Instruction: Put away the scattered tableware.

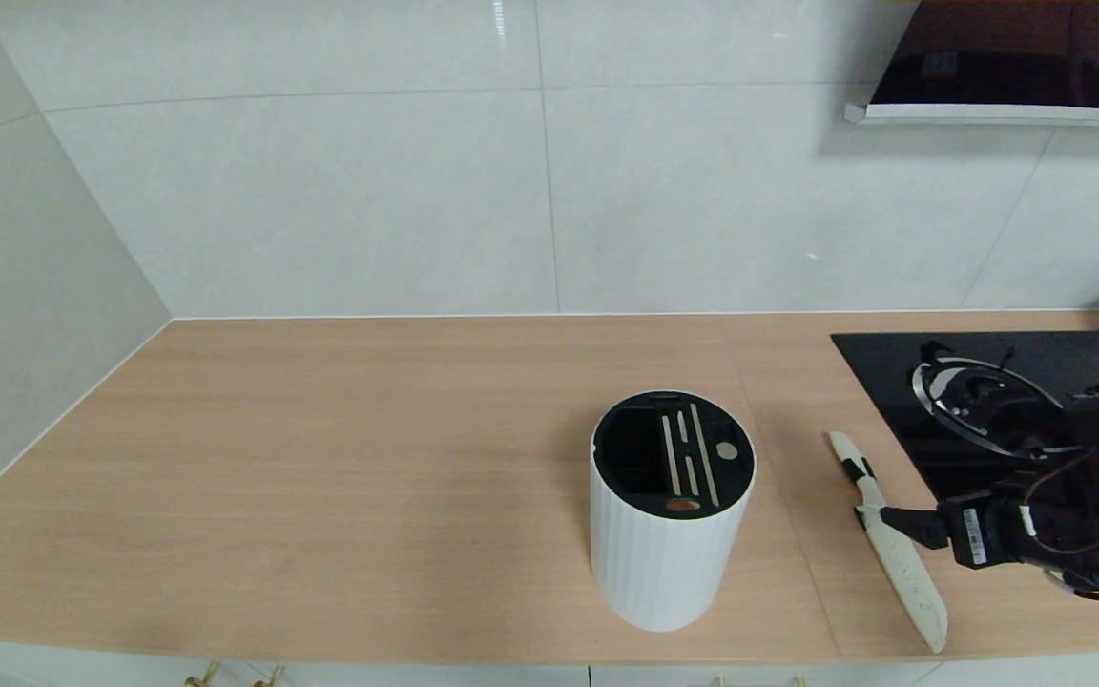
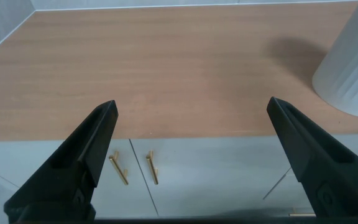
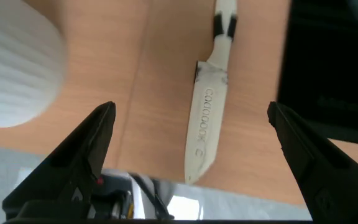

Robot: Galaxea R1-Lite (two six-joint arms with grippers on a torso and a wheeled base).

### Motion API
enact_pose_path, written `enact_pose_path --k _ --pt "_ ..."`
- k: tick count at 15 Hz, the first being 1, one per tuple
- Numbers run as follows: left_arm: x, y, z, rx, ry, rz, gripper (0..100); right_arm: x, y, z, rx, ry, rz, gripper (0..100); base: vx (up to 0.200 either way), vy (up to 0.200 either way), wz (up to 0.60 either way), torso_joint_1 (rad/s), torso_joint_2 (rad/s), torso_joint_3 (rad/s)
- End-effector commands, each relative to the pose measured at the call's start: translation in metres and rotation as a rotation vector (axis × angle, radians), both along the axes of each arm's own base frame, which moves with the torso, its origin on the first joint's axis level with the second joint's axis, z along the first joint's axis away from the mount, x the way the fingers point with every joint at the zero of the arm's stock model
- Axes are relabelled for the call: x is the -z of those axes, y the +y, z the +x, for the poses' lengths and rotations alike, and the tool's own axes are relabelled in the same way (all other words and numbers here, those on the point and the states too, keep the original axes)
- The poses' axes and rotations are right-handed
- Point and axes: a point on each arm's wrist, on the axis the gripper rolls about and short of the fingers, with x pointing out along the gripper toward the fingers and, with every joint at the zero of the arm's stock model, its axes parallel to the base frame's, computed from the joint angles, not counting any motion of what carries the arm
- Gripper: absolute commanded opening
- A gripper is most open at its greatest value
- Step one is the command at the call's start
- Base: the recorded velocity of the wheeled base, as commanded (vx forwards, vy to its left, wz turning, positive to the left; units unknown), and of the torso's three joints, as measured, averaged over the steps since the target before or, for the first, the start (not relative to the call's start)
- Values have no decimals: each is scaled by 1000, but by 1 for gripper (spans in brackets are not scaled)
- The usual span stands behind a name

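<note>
A white knife (image 1: 912,577) with a black band on its handle lies flat on the wooden counter, right of the holder and beside the cooktop. The holder (image 1: 669,553) is a white ribbed cylinder with a black slotted top, standing upright near the counter's front. My right gripper (image 1: 898,523) comes in from the right at the knife's middle. In the right wrist view, the right gripper (image 3: 190,111) is open and the knife (image 3: 205,130) lies between its spread fingers, ungripped. My left gripper (image 2: 191,104) is open and empty over the counter's front edge, left of the holder (image 2: 353,62).
A black glass cooktop (image 1: 883,382) with a metal burner ring (image 1: 969,391) takes the counter's right end, close to the knife. A range hood (image 1: 1017,57) hangs above it. Tiled walls close the back and left. Cabinet handles (image 2: 151,167) show below the front edge.
</note>
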Motion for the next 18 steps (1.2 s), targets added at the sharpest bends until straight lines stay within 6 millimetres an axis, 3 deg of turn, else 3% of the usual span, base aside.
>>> enact_pose_path --k 1,3,5,10,18 --pt "0 0 0 0 -1 0 100 28 4 21 2 97 -20 100 0 0 0 0 0 0" --pt "0 0 0 -2 0 0 100 40 5 27 7 122 -28 100 0 0 0 0 0 0" --pt "0 0 0 0 0 0 100 64 6 38 38 147 -58 100 0 0 0 0 0 0" --pt "0 0 0 0 0 0 100 89 0 51 73 169 -65 100 0 0 0 0 0 0" --pt "0 0 0 0 0 0 100 92 -3 64 122 106 -8 100 0 0 0 0 0 0"
